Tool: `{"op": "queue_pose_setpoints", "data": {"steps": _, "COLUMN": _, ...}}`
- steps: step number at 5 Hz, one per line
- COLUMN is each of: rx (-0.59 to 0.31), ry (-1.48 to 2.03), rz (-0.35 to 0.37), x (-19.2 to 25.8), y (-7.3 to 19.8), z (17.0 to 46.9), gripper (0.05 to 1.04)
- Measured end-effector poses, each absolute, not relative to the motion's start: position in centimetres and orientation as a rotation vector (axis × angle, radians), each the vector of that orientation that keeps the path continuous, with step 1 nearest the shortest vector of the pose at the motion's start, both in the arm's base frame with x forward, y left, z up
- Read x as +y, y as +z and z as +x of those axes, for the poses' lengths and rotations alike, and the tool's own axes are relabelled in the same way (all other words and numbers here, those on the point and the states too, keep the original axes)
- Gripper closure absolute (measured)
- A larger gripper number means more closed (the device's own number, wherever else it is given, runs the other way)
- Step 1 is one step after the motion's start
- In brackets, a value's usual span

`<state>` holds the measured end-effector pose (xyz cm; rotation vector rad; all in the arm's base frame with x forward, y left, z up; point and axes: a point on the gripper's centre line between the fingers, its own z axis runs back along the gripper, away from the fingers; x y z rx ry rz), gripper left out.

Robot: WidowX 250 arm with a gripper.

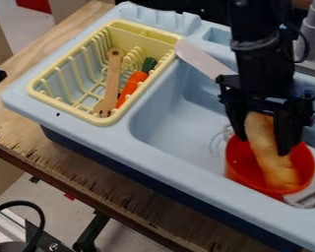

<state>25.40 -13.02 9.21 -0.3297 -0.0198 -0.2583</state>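
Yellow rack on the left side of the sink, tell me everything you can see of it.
The pale yellow rack looks like plastic. It is roughly rectangular with rounded corners, a smooth rim, a row of upright prongs, an open slatted bottom and a narrow divided section at its far end. It sits upright beside the basin of the light blue sink unit. Inside lie a wooden utensil and an orange toy carrot with a green top.

Soft, moderate light, with gentle shading inside the pale blue basin (pixel 183 130)
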Motion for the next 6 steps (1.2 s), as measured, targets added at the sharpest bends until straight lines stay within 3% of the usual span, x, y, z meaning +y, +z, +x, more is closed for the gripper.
{"op": "queue_pose_setpoints", "data": {"steps": 1, "rx": -0.034, "ry": -0.240, "rz": -0.322, "x": -13.3, "y": 9.2, "z": 25.6, "gripper": 0.482}}
{"op": "queue_pose_setpoints", "data": {"steps": 3, "rx": -0.029, "ry": -0.242, "rz": -0.332, "x": -12.9, "y": 9.8, "z": 25.3, "gripper": 0.517}}
{"op": "queue_pose_setpoints", "data": {"steps": 4, "rx": -0.015, "ry": -0.240, "rz": -0.348, "x": -12.5, "y": 10.2, "z": 25.0, "gripper": 0.608}}
{"op": "queue_pose_setpoints", "data": {"steps": 5, "rx": -0.028, "ry": -0.220, "rz": -0.377, "x": -12.0, "y": 11.7, "z": 24.7, "gripper": 0.609}}
{"op": "queue_pose_setpoints", "data": {"steps": 6, "rx": -0.112, "ry": -0.158, "rz": -0.399, "x": -11.4, "y": 13.7, "z": 25.2, "gripper": 0.609}}
